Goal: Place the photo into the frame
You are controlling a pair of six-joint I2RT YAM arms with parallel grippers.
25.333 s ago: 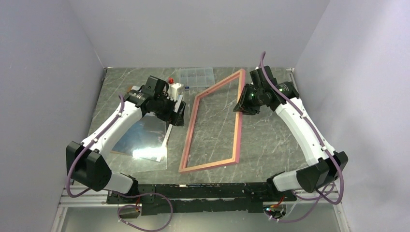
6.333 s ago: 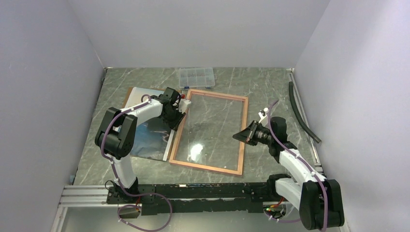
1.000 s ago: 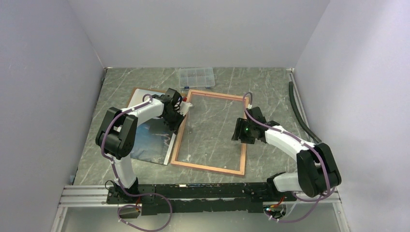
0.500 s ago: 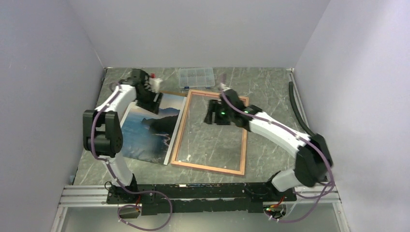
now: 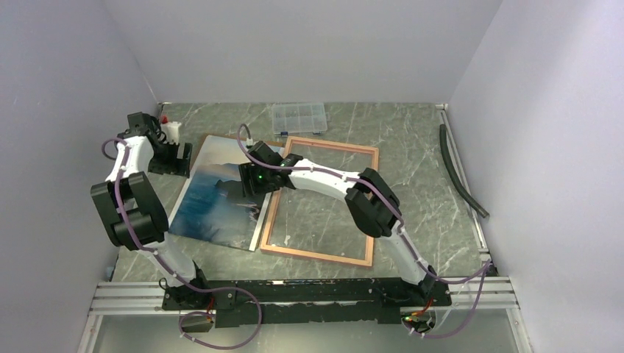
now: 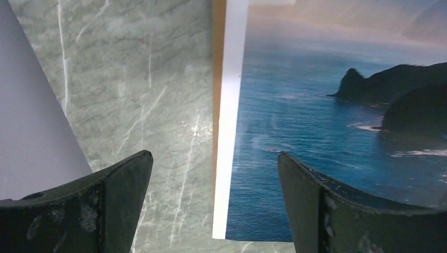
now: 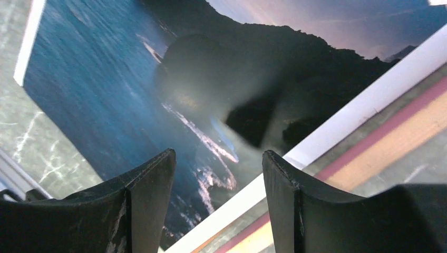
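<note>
The left gripper [image 6: 212,156] hangs spread wide and empty over the photo's [image 5: 213,198] edge. The right gripper [image 7: 217,154], also parted and empty, hovers over the photo beside the frame [image 5: 338,144].

Green-grey marbled table [image 5: 412,162], and there's plenty laid out flat on it. Left of centre lies the photo [image 5: 210,198], a glossy sea-and-dark-headland print with a white border, slanting toward the near-left. A thin brown strip of board [image 6: 216,105] peeks out from under the border's edge. Hard against the photo's right side lies the frame [image 5: 315,254], pinkish-brown and filling the middle of the table, with the marble showing straight through its clear pane. At the far edge, just beyond the frame's far-left corner, sits a small clear compartment box [image 5: 298,118]. Along the right edge lies a black tube [image 5: 461,173].
</note>
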